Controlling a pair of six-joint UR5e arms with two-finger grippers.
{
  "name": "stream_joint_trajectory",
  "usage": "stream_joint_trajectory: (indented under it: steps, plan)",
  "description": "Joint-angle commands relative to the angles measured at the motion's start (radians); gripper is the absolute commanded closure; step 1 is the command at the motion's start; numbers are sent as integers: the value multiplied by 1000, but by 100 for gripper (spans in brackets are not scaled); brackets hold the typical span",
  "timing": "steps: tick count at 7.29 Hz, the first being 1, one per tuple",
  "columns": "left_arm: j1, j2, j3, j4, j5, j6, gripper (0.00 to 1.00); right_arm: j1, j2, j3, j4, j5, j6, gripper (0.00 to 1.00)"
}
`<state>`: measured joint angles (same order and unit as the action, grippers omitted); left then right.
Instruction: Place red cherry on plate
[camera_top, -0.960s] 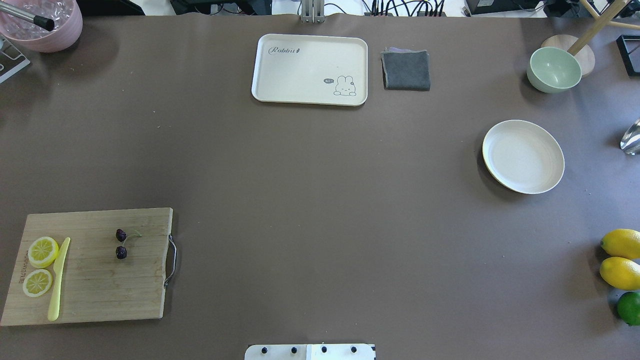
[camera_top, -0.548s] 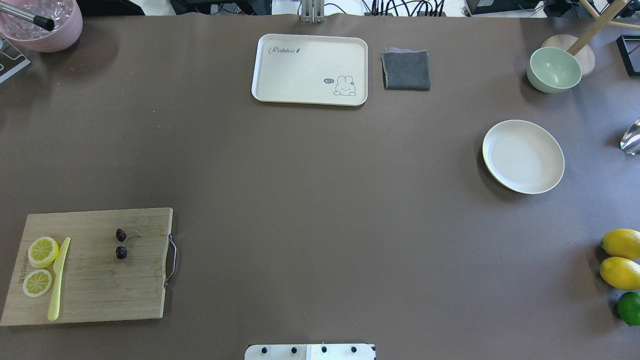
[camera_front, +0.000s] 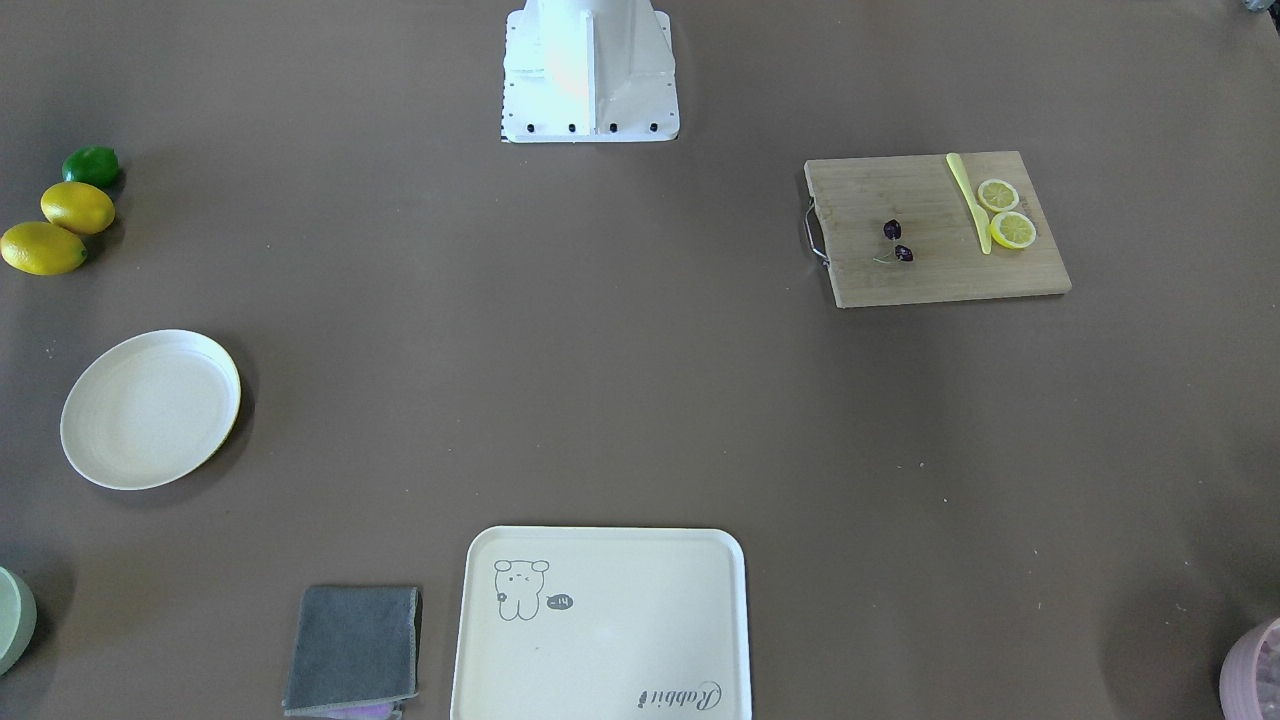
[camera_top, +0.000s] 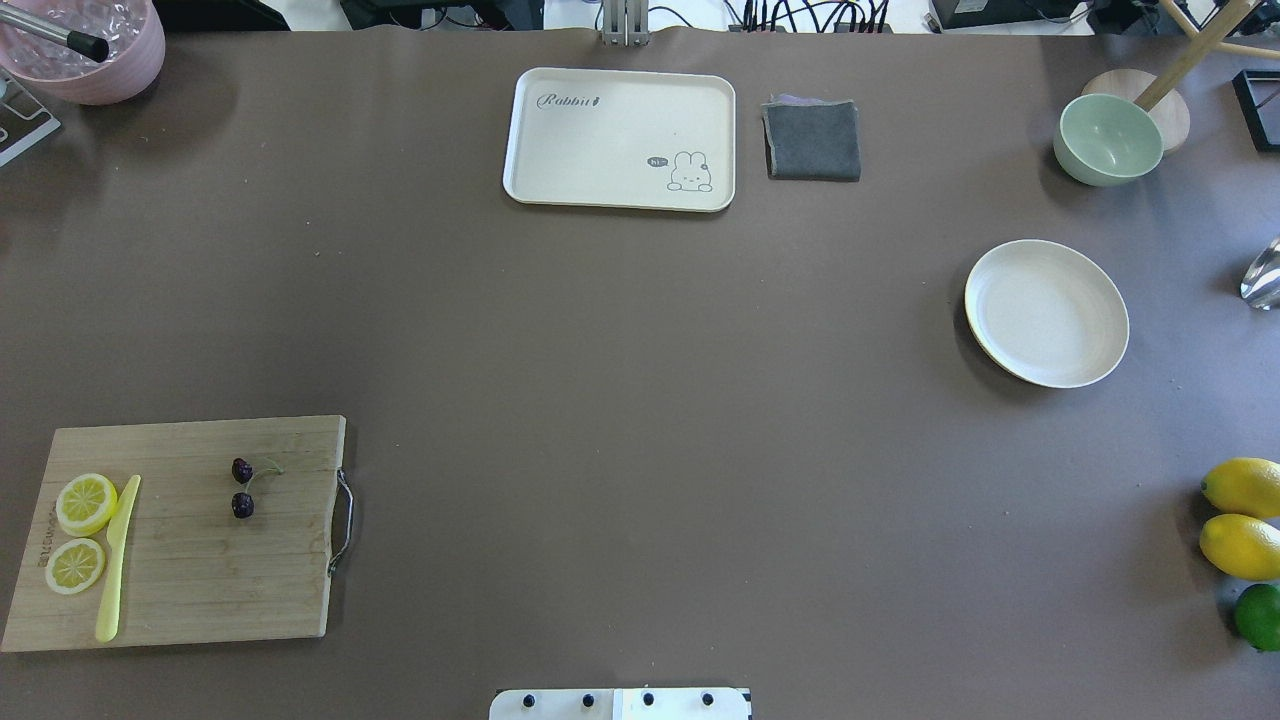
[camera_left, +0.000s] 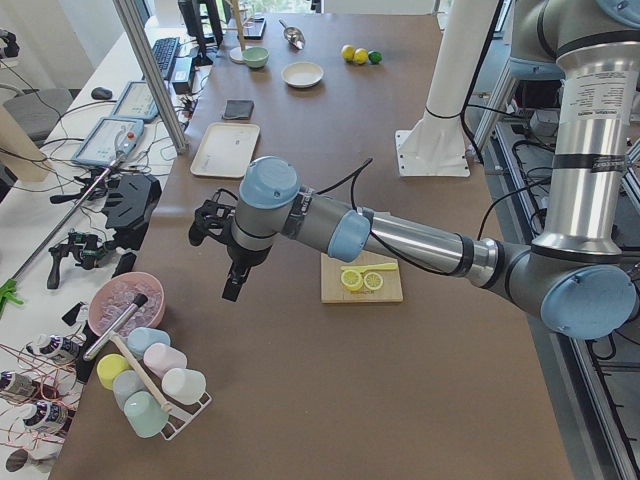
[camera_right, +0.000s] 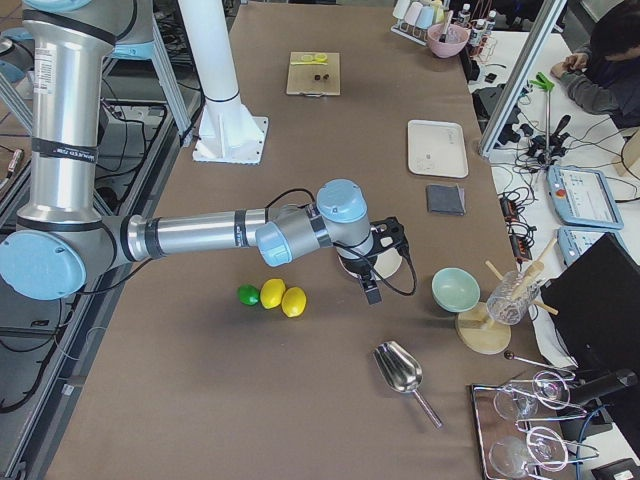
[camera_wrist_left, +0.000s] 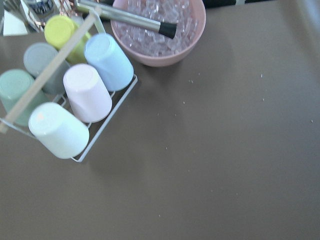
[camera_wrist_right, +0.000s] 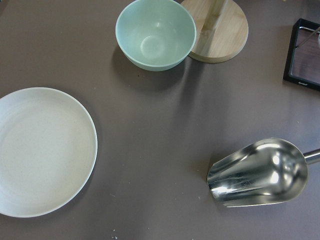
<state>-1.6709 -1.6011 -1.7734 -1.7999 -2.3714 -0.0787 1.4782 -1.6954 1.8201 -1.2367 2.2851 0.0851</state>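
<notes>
The red cherry (camera_top: 242, 505), a dark pair on a thin stem, lies on the wooden cutting board (camera_top: 200, 570) at the near left; it also shows as the cherry (camera_front: 903, 253) in the front view. The empty cream plate (camera_top: 1046, 313) sits far off at the right and fills the lower left of the right wrist view as the plate (camera_wrist_right: 42, 150). My left gripper (camera_left: 232, 288) hangs over bare table near the cup rack. The right gripper (camera_right: 371, 290) hovers beside the plate. Whether either is open or shut I cannot tell.
Two lemon slices (camera_top: 85, 503) and a yellow knife (camera_top: 116, 560) share the board. A rabbit tray (camera_top: 619, 138) and grey cloth (camera_top: 812, 140) lie at the back. A green bowl (camera_top: 1108, 138), metal scoop (camera_wrist_right: 260, 172), lemons (camera_top: 1240, 545) and a lime line the right side; a pink ice bowl (camera_wrist_left: 157, 30) stands by the cups.
</notes>
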Motion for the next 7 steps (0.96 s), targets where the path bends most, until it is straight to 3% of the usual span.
stream_joint_trajectory:
  steps: [1, 3, 6, 7]
  plan:
    - [6, 20, 52, -189, -3, -94, 2, -68, 26, -42, 64, 1, 57, 0]
    - [90, 43, 63, -239, 1, -101, 2, -239, 74, -82, 142, -48, 368, 0]
    - [102, 46, 61, -248, 0, -102, 2, -419, 112, -364, 609, -174, 748, 3]
    - [102, 46, 60, -248, 0, -102, 2, -480, 112, -395, 670, -246, 834, 8]
